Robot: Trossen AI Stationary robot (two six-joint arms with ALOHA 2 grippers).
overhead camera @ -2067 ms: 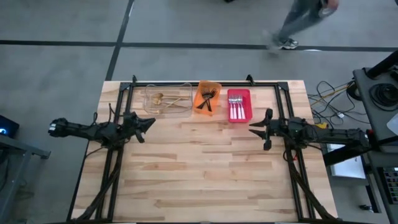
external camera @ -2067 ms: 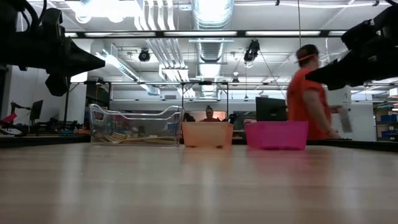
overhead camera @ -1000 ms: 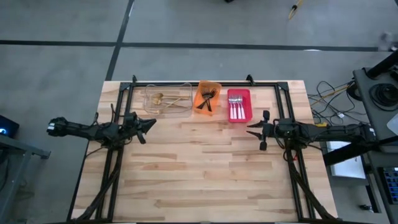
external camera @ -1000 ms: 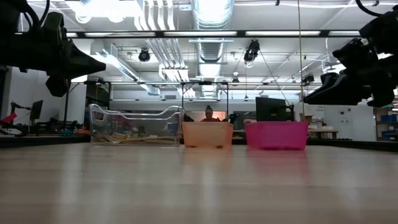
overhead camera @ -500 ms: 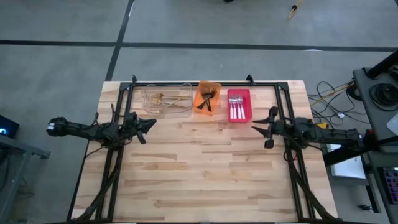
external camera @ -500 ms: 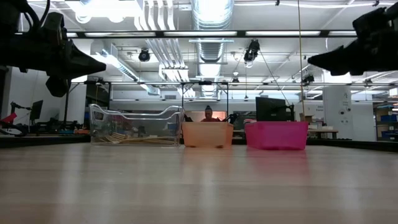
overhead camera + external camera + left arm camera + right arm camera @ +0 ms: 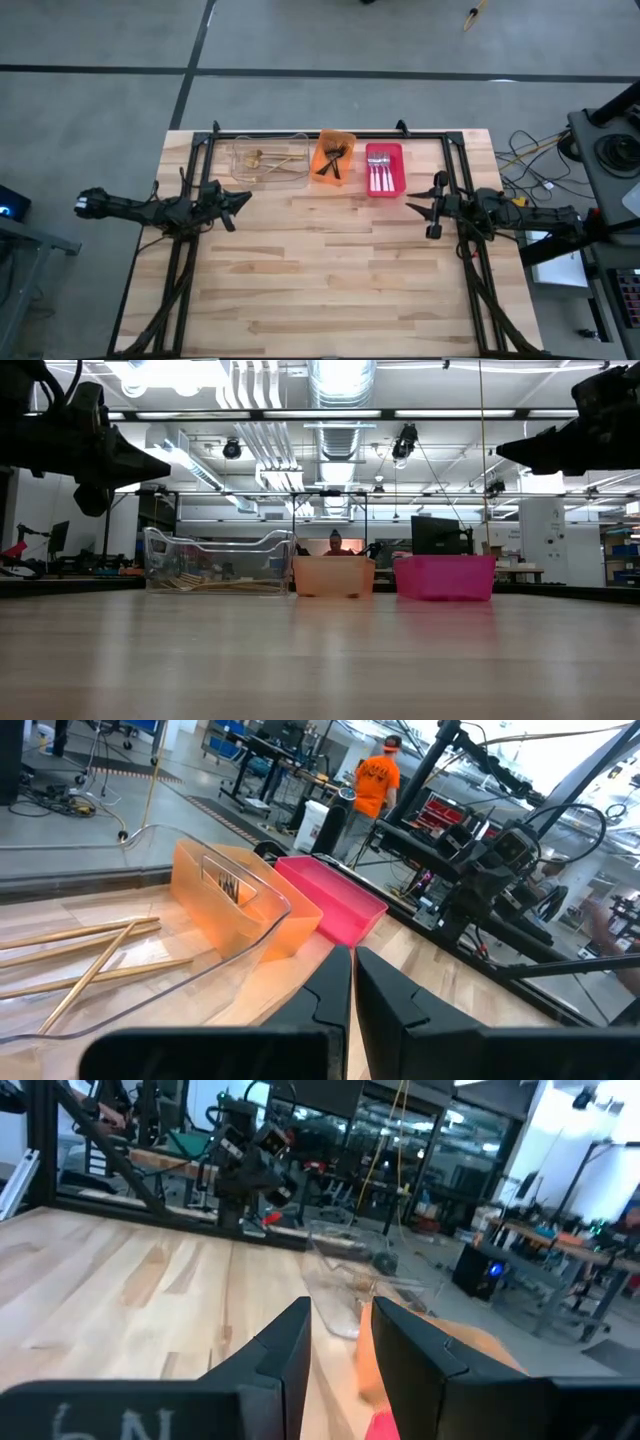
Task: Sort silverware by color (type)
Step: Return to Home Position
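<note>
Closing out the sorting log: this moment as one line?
gold silverware in clear bin | black silverware in orange bin | pale-handled forks in red bin | left pincer shut, empty | right pincer open, empty | both raised, away from bins

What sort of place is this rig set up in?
Probably a robotics lab or workshop: exposed ceiling ducts, a bare concrete floor with trailing cables, and equipment benches beyond the table.
</note>
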